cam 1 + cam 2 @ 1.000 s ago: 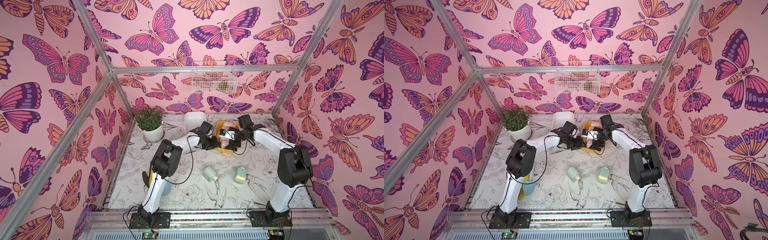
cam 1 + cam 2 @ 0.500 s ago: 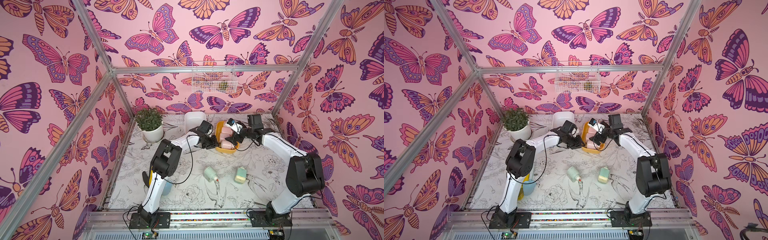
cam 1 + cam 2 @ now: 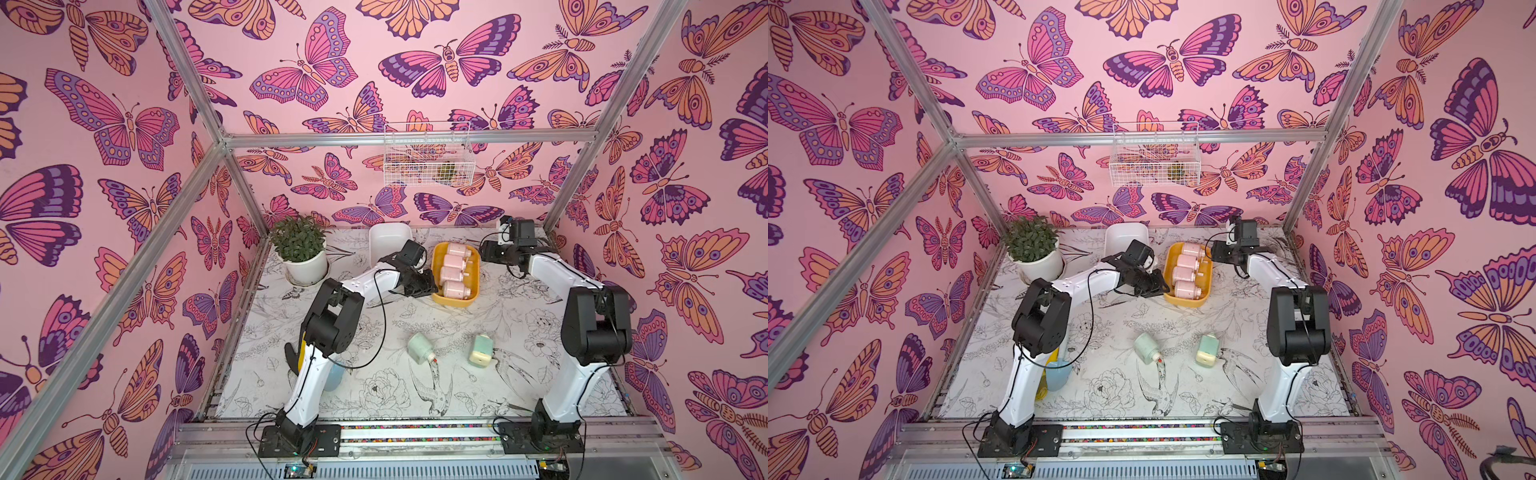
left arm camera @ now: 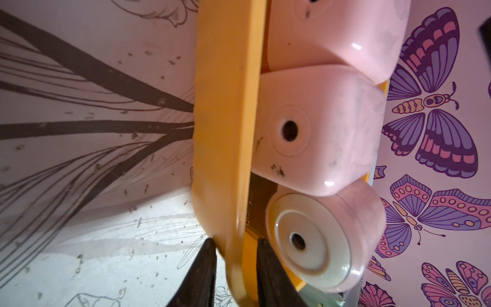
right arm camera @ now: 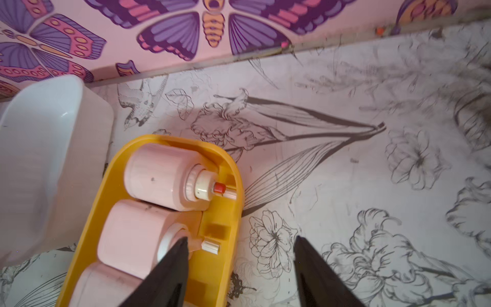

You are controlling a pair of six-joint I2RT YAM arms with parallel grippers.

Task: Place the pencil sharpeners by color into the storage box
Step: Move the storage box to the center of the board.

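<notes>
The yellow box [image 3: 438,266] on the bench [image 3: 374,374] holds four pink sharpeners [image 3: 454,276]; your left hand [image 4: 233,276] is clamped on its rim, your right hand [image 5: 240,268] is empty, jaws apart. Two green sharpeners [image 3: 420,348] lie loose on the bench; judge them light, rigid and smooth, so grasp across the flat sides, not the crank.

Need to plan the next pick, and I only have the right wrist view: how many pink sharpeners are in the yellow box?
Observer: Four pink sharpeners lie in a row in the yellow box, as a top view shows.
Operator: Is the left gripper holding anything?
Observer: Yes. The left gripper is clamped on the yellow box's rim, one finger inside and one outside.
Operator: Where are the green ones?
Observer: Two green sharpeners lie on the table, apart from each other, on the robot's side of the box.
</notes>
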